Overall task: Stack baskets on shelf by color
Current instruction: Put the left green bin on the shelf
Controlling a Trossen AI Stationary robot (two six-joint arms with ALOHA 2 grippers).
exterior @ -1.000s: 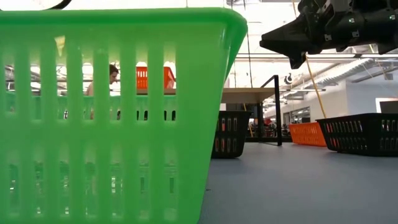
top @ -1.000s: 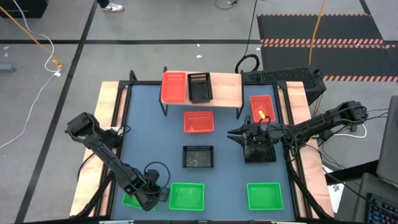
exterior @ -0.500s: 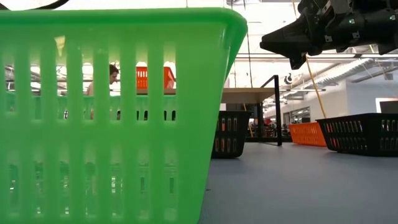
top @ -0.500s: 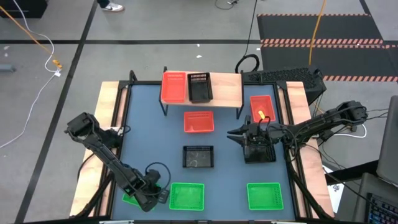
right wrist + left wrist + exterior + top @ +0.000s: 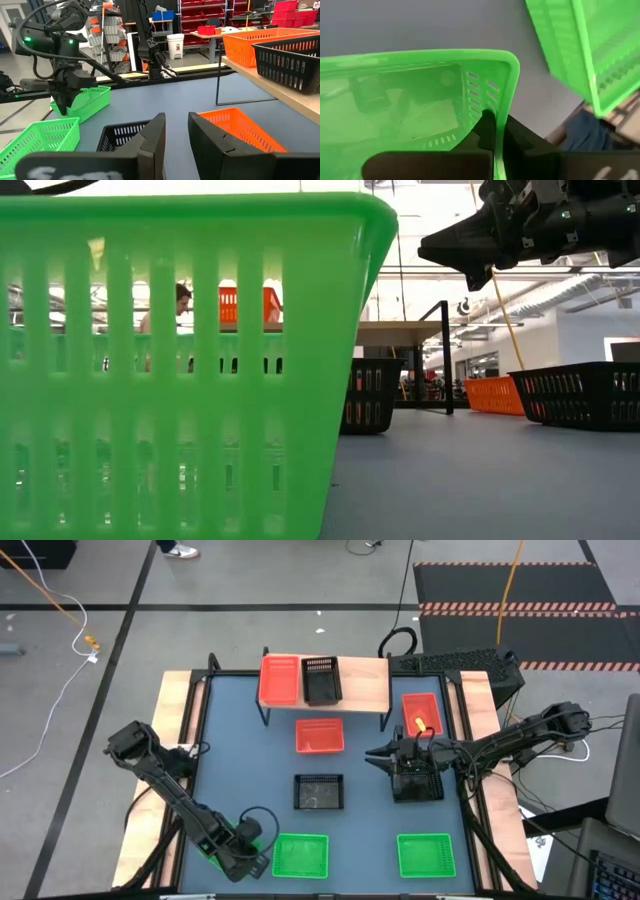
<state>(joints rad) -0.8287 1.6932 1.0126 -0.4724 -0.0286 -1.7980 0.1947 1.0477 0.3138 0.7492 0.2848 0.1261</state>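
Left gripper [image 5: 494, 131] pinched shut on the green basket's [image 5: 420, 95] rim at the table's near-left corner; right gripper [image 5: 385, 757] hovered mid-table, fingers slightly parted, empty.

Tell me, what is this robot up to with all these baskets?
It is sorting baskets onto a shelf by colour. The left gripper is shut on the rim of a green basket at the table's near left corner. The right gripper hangs open above the table beside a black basket, holding nothing. So far one red basket and another black basket sit on the shelf.
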